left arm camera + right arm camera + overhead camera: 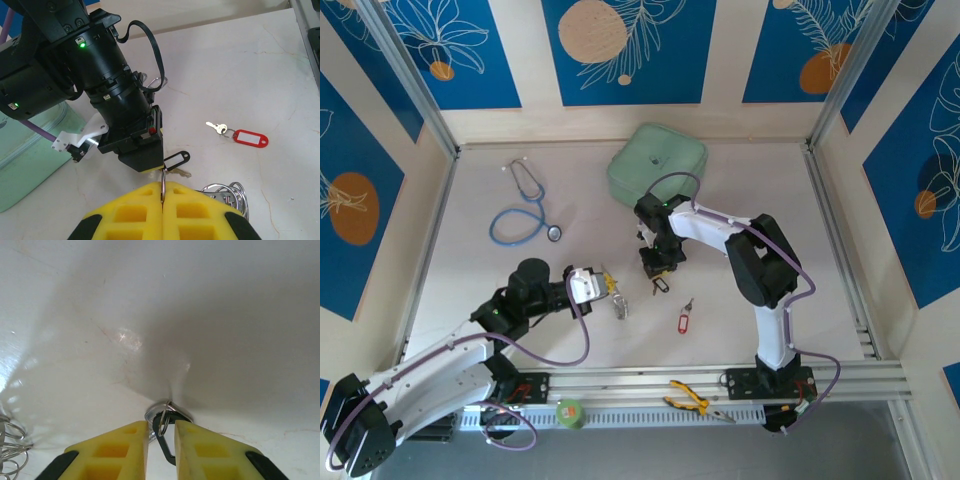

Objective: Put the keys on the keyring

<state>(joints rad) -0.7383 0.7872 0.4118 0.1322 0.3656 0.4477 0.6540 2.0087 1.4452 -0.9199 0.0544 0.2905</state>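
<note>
Keys [176, 160] on a black-framed tag are lying on the pale table [240, 65] between the two grippers. A thin metal ring of the keyring is sitting in the left gripper [163, 190]. Its yellow fingers are pressing together on that ring, with no gap showing.

Right gripper [161, 427] is pointing down over the same tag. Its fingers are standing slightly apart with the black tag and the small ring sitting in the gap. Whether either pad is touching the tag, I cannot tell.

Keyring [227, 194], a heap of silvery wire loops, is hanging above the table from the left fingers, apart from the tagged keys.

Red-tagged key [250, 138] is lying flat and alone, well apart from both grippers, its small silver blade pointing away from the tag.

Blue stethoscope [525, 210] and green pouch [657, 165] are sitting toward the far side of the table. Yellow-handled pliers [695, 402] are resting on the near rail by the right arm's base.
</note>
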